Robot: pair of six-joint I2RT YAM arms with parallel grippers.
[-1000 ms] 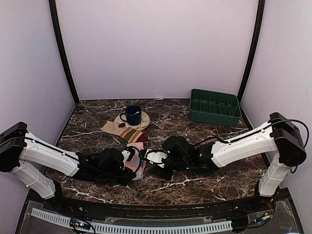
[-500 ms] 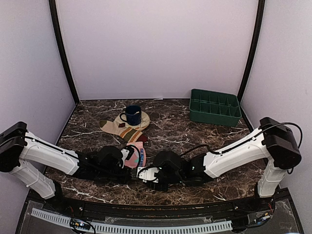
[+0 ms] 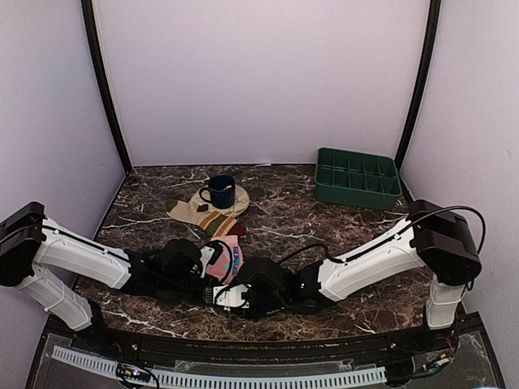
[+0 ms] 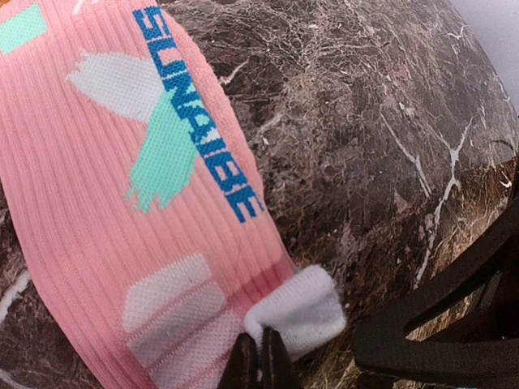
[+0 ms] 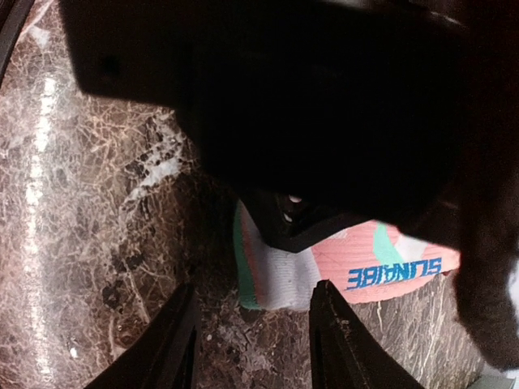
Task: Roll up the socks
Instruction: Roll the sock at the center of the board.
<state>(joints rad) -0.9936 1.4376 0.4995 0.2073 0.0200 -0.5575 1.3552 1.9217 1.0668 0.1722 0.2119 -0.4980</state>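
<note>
Left wrist view: the left gripper pinches the white end of the pink sock, limp, light ribbed knit lying ahead of its tips, while the right gripper, spread, faces that end, probably the best hold.

- a pink sock fills the left half of the view, ribbed, running from the top left down to the bottom centre.
- blue block lettering runs along its right side; mint and white patches sit beside it, with pale mesh panels lower down.
- the sock's white end lies at the bottom, folded over.
- the left gripper pinches that white end, its dark fingertips pressed together.
- dark brown marble table with white veins lies under the sock and to its right.
- a black frame crosses the lower right corner, just beside the white end.
</note>
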